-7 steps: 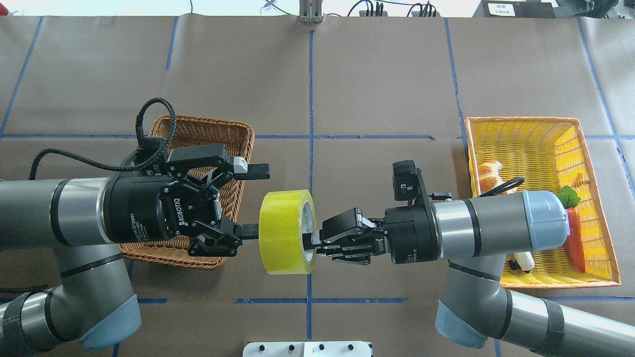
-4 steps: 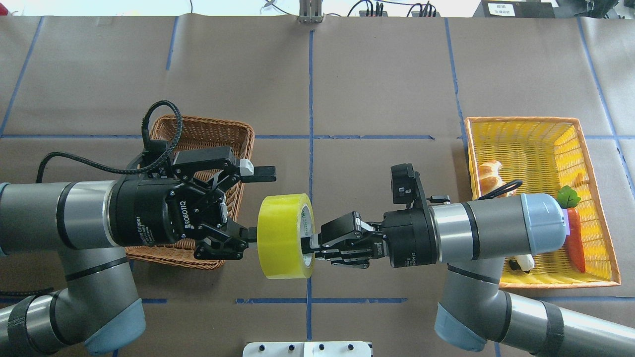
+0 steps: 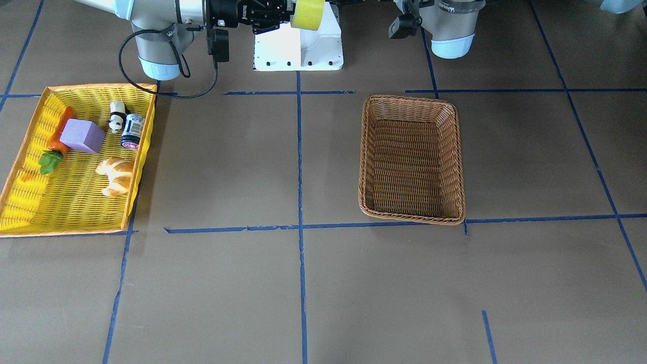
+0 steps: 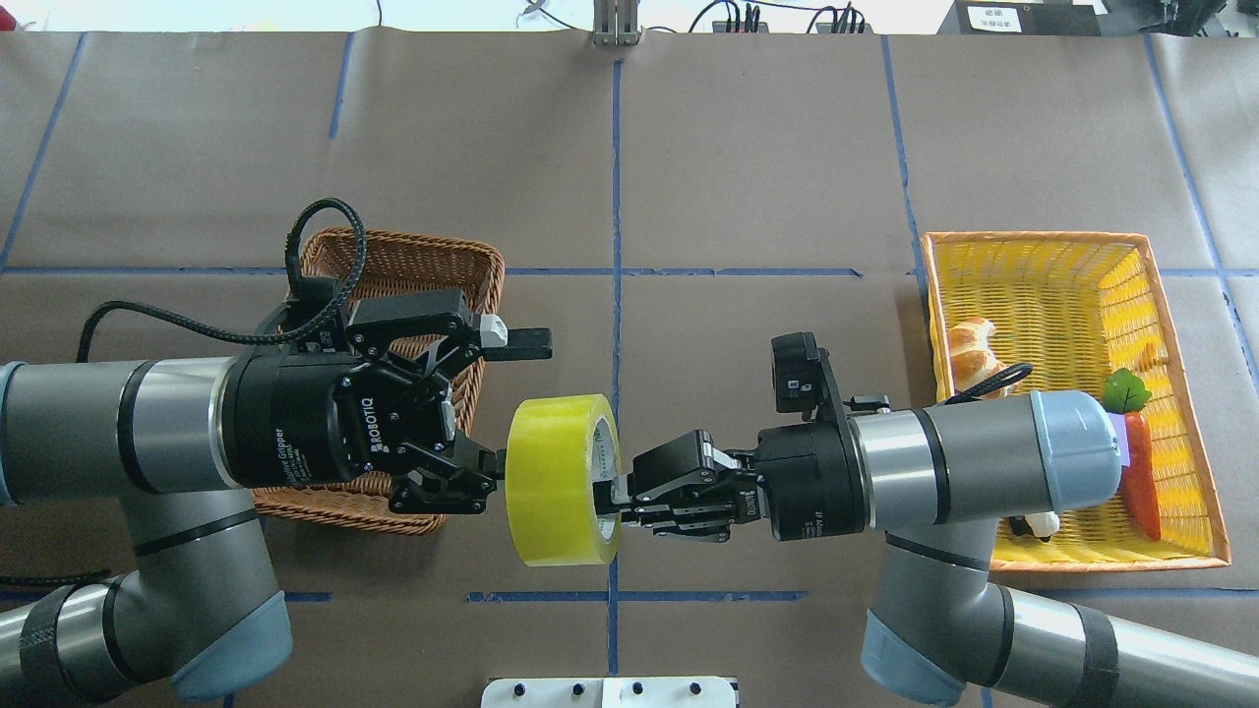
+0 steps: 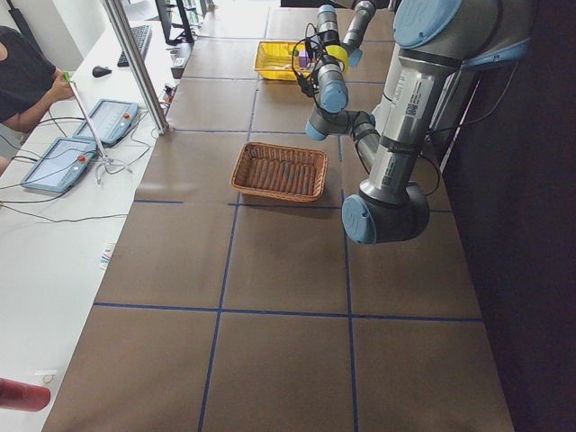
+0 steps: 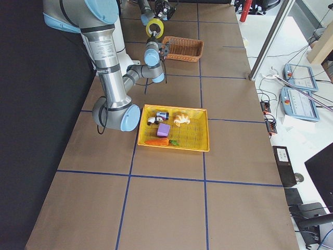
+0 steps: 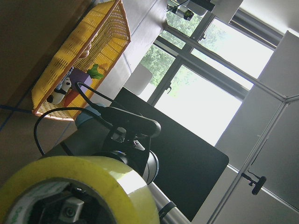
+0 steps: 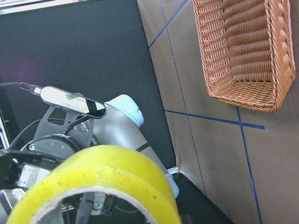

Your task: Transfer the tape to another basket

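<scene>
The yellow tape (image 4: 556,482) is held in mid-air above the table's middle, near the robot's side, with its core facing my right arm. My right gripper (image 4: 608,501) is shut on the tape's rim, one finger inside the core. My left gripper (image 4: 522,403) is open beside the tape's other face; its lower finger is very close to the roll, and I cannot tell whether it touches. The brown wicker basket (image 4: 398,261) lies partly under my left wrist and is empty in the front-facing view (image 3: 412,159). The tape fills the low part of both wrist views (image 7: 93,177) (image 8: 107,177).
A yellow, orange-rimmed plastic basket (image 4: 1072,285) stands at the right and holds a croissant (image 3: 117,174), a carrot (image 4: 1141,472), a purple block (image 3: 82,136), a panda figure (image 3: 117,115) and a small can (image 3: 132,131). The robot's white base (image 3: 298,48) is at the near edge.
My right gripper has carried the tape a little toward the robot's side and slightly left. My left gripper has moved right, closer to the tape, and stays open.
</scene>
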Robot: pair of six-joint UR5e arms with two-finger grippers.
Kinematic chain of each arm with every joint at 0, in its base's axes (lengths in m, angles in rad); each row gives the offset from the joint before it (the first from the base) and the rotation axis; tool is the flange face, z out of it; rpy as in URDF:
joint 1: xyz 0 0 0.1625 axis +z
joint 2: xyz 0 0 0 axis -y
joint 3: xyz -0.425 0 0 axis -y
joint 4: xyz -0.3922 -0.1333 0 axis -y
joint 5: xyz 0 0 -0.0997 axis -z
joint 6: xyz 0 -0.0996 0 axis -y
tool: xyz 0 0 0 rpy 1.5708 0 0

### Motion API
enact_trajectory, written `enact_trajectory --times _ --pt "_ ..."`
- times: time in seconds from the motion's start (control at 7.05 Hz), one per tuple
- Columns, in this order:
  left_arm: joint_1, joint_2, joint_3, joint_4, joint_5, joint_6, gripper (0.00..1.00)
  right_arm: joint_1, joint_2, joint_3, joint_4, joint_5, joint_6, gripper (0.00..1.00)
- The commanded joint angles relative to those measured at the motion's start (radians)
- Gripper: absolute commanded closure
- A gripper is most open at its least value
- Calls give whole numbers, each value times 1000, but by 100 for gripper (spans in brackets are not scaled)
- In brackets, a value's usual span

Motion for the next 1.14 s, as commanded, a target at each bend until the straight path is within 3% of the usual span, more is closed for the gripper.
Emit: enact_trajectory --times 0.0,0.14,0.28,0.43,0.57,0.99 --pt "0 1 -1 0 0 -4 29 -2 -1 2 1 -2 0 1" --pt "0 1 -1 0 0 -35 53 -4 -1 2 1 -2 0 0" --pt "2 1 -1 0 0 -50 85 -2 -1 8 1 -2 0 0" --pt "2 1 -1 0 -1 -52 95 -2 -1 8 1 -2 0 0" --pt "2 1 -3 2 -2 -52 99 -2 -1 9 1 -3 0 0" --pt "-8 15 -20 0 -5 -49 100 -1 -2 16 1 -3 0 0"
